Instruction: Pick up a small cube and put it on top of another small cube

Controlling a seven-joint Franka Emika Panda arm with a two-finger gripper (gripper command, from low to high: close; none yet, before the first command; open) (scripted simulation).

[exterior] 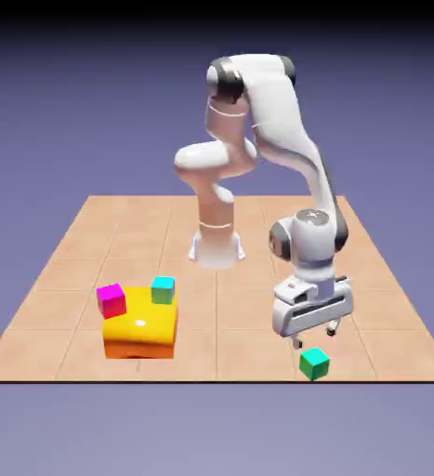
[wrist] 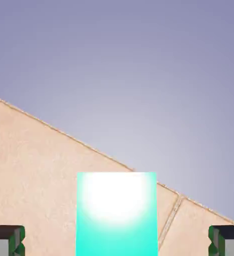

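Hovering over the green cube (exterior: 314,364) at the exterior view's lower right, the released end effector (exterior: 314,337) lines up its pickup; next, likely, a straight descent.

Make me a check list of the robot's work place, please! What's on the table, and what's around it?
Surface: tan tiled table, front edge straight.
Job's things: small emerald-green cube near the front edge; small cyan-turquoise cube on the big glossy yellow-orange block.
Clutter: that block, with a small magenta-pink cube at its exterior-view left.
Gripper: white two-finger gripper, open above the green cube, holding nothing.
Cables: nothing seen.
Surroundings: plain blue-violet backdrop.
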